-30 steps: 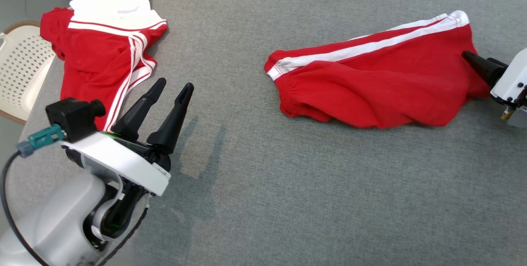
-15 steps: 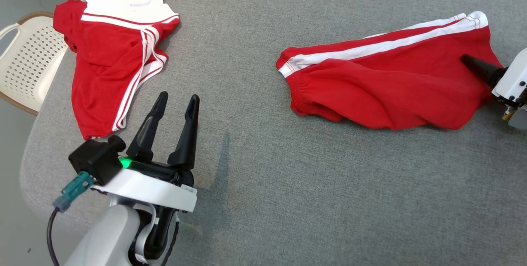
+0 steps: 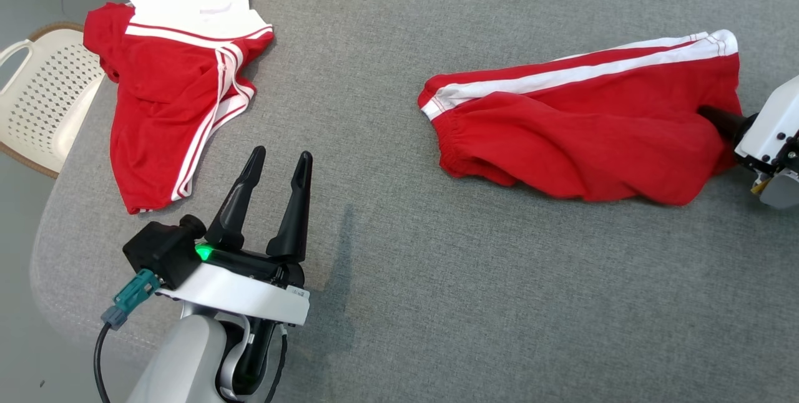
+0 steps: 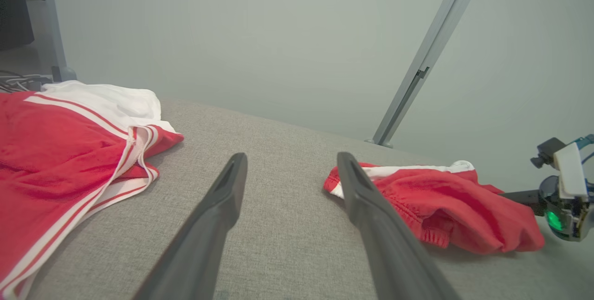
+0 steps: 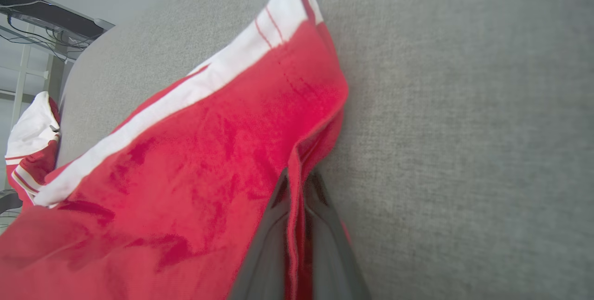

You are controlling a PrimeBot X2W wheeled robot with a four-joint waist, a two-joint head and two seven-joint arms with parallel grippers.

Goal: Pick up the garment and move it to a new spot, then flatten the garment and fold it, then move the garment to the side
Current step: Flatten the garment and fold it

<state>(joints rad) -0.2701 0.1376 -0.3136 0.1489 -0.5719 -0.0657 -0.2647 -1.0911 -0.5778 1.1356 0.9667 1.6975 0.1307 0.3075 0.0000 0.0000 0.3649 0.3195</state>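
Okay, starting big: grey padded tabletop (image 3: 387, 303), cloth-covered, probably a bit grippy under fabric. Lying on its right half, red shorts (image 3: 580, 141) with a white side stripe (image 3: 580, 72) and an elastic waistband (image 3: 452, 153) facing left, crumpled rather than flat. Looks like thin jersey, so light, floppy, zero stiffness, nothing fragile. Will sag and bunch from any single hold, and likely drags on that surface instead of sliding.

Over at the far left, well apart, another red-and-white garment (image 3: 168, 97), beside a white perforated basket (image 3: 37, 97) just off the table edge.

Left gripper (image 3: 281, 155) at lower left, jaws spread wide, holding nothing, over bare table. Right gripper (image 5: 297, 184) at the shorts' right end, clamped tight on a thin fold of red cloth near the leg hem. Pretty clear in the right wrist view, with fabric sandwiched between the fingers.

Best guess for handling: one pinch fine for lifting or dragging to a new spot. For flattening, would want a second hold at the waistband end, pulling against the first. Seams and elastic probably the safest grab spots, with less slip than a single thin layer.
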